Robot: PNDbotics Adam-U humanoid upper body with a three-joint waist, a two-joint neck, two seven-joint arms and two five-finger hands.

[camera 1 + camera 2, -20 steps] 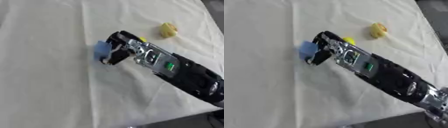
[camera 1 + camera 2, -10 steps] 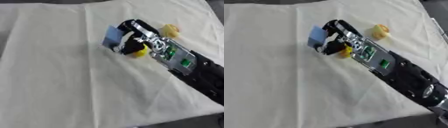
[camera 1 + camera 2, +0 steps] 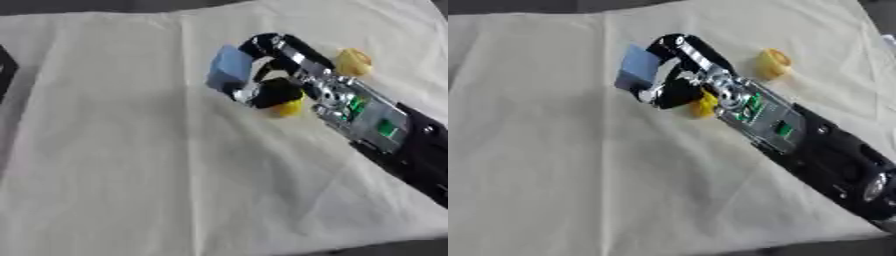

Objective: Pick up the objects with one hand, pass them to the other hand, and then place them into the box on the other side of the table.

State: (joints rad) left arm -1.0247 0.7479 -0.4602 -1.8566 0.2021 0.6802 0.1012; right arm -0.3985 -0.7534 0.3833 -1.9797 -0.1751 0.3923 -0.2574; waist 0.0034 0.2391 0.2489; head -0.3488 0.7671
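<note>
Moved: blue block (image 3: 229, 71), now higher above the cloth (image 3: 122, 165), clamped in your right hand (image 3: 267, 75). Yellow piece (image 3: 287, 107) beside the hand. Step: pickup done. Next: present it to your unseen left hand.

Cream cloth (image 3: 131, 165) over table, yellow pieces (image 3: 773, 63)

One blue block (image 3: 229, 69) shows at about twelve o'clock. Two yellow things are in view: one small yellow piece (image 3: 288, 106) near the centre, one pale yellow lump (image 3: 354, 62) toward one o'clock. One hand (image 3: 273, 70) is in view.
</note>
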